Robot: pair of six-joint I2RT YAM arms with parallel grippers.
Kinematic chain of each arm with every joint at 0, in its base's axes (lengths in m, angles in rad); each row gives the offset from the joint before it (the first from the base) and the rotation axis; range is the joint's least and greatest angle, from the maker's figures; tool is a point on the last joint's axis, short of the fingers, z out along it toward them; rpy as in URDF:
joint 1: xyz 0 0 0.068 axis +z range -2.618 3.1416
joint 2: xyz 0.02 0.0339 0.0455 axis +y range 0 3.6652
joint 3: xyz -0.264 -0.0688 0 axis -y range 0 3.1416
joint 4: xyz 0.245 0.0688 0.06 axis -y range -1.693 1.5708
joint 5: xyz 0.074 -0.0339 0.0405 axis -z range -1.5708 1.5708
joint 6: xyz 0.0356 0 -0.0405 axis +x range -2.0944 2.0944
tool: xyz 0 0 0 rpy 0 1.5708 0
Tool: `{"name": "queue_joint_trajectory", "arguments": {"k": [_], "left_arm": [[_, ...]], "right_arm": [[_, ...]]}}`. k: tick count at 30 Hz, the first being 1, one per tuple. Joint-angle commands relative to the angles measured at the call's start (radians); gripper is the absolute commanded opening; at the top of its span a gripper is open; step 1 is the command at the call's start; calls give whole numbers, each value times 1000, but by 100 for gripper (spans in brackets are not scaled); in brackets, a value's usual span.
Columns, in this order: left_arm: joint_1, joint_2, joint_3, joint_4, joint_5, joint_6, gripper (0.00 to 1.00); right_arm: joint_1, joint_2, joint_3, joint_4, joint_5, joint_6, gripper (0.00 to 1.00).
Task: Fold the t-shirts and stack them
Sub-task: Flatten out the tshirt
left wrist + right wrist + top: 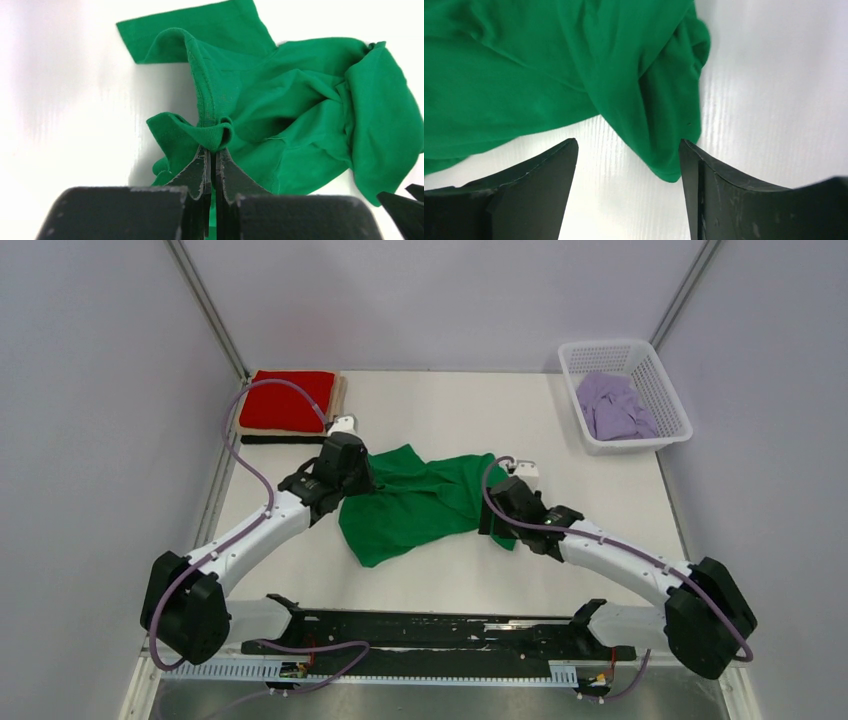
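Left wrist: green t-shirt [300, 115] in gripper [212, 156]

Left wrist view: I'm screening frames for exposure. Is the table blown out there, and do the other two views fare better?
Left wrist: the table is washed near white with streaky glare at left, yet the green t-shirt is sharp. Right wrist: bright, but the table's ribbing shows, and the shirt casts a soft shadow. Top external: even light, no glare.

White arm links [255, 535], black joints [185, 605], looping lilac cables [275, 382].
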Motion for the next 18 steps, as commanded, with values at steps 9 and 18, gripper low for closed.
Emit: {"name": "queue_joint_trajectory", "arguments": {"k": [9,18], "left_arm": [[-1,-92,-28,-73,-113,13,0],[0,-120,-18,-96,-166,27,0]], "right_arm": [[165,323,133,-44,240,196,63],[116,319,147,-67,356,239,1]]}}
